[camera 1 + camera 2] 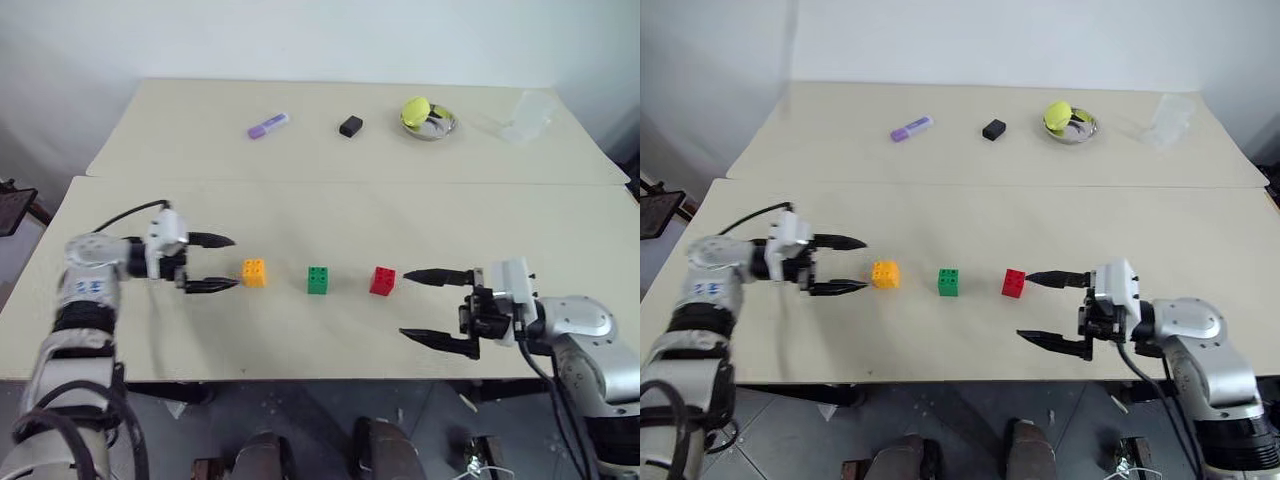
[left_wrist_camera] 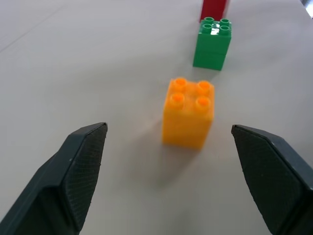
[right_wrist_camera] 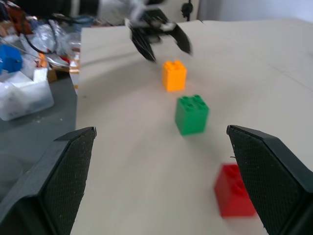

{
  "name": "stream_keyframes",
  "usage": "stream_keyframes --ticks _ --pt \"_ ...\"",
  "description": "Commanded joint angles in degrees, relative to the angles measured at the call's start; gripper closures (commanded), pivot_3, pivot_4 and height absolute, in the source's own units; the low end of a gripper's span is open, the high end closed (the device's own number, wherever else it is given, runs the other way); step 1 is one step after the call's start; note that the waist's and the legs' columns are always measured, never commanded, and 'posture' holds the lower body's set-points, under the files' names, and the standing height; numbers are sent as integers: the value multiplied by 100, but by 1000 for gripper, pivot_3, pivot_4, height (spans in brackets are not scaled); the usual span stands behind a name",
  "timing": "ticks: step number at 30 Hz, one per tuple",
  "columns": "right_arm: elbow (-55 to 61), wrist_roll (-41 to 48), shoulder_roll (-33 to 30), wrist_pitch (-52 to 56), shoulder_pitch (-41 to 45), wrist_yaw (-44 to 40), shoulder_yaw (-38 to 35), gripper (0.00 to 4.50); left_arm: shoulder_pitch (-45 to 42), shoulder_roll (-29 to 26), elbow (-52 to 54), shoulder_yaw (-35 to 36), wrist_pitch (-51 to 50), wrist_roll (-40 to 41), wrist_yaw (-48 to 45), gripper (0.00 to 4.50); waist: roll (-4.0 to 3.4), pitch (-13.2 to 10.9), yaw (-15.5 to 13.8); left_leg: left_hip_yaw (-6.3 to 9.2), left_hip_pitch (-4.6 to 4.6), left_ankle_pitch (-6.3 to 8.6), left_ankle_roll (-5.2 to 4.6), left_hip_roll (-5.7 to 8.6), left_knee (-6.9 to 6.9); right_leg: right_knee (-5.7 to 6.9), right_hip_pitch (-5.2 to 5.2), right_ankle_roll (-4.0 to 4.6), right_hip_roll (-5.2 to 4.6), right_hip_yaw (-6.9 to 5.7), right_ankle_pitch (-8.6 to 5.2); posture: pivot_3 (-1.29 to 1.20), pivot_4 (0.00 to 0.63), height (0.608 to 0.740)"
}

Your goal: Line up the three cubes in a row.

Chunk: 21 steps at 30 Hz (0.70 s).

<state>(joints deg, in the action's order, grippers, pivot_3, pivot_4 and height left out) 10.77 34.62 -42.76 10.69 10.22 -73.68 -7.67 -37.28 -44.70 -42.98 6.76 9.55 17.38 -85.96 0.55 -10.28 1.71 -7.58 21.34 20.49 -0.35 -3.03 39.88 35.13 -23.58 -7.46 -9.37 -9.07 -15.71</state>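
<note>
Left gripper (image 1: 212, 263) jaws wide, empty; orange-yellow cube (image 1: 254, 272) sits just ahead of them. Green cube (image 1: 317, 280) beyond, then red cube (image 1: 382, 281), just off the wide-open right gripper (image 1: 420, 306) fingertips.

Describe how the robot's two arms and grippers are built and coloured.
Both arms are silver-grey metal segments with black joints and black cables looping along them. The left arm carries a small blue marking. Each wrist has a white block. The left gripper and right gripper have two black, tapered, pointed fingers with cross-hatched inner pads.
</note>
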Motion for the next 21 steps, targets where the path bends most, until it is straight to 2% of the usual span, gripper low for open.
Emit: stream_keyframes --ticks 1,4,8,12,18,21 --pt "-266 222 -298 21 285 -363 -334 0 815 -430 1517 656 -1113 724 214 293 0 -1 -11 1 1 0 0 0 1 0 1 0 0 -1 0 0 150 740" --pt "-828 106 -642 -122 646 -765 -445 0 1563 -693 2455 1243 -1628 994 712 293 0 -7 -26 1 0 1 -2 -2 9 -3 3 0 -2 9 0 0 150 740" --pt "-1543 298 -489 -193 1177 -839 -660 0 1717 -599 2764 1753 -1513 1193 1180 293 -1 -7 -116 7 -6 -1 -3 -2 15 0 13 2 -6 7 -1 0 150 740" --pt "-2010 261 50 -585 1373 -1067 -526 0 1647 -338 2469 1521 -1100 993 1216 293 -3 -6 -146 -4 -8 -1 -2 -1 12 2 11 3 -5 6 0 0 150 740" --pt "-2270 215 1001 -1045 1375 -1217 -269 0 1100 338 1182 1130 -280 592 1497 293 -6 -6 -146 -9 -5 -2 0 2 12 10 6 2 -3 4 0 0 150 740" --pt "-2374 154 1211 -1207 1389 -1271 -221 0 903 510 755 1085 -21 547 1488 293 -6 -6 -136 -9 -5 -2 1 2 13 11 6 2 -3 4 0 0 150 740"
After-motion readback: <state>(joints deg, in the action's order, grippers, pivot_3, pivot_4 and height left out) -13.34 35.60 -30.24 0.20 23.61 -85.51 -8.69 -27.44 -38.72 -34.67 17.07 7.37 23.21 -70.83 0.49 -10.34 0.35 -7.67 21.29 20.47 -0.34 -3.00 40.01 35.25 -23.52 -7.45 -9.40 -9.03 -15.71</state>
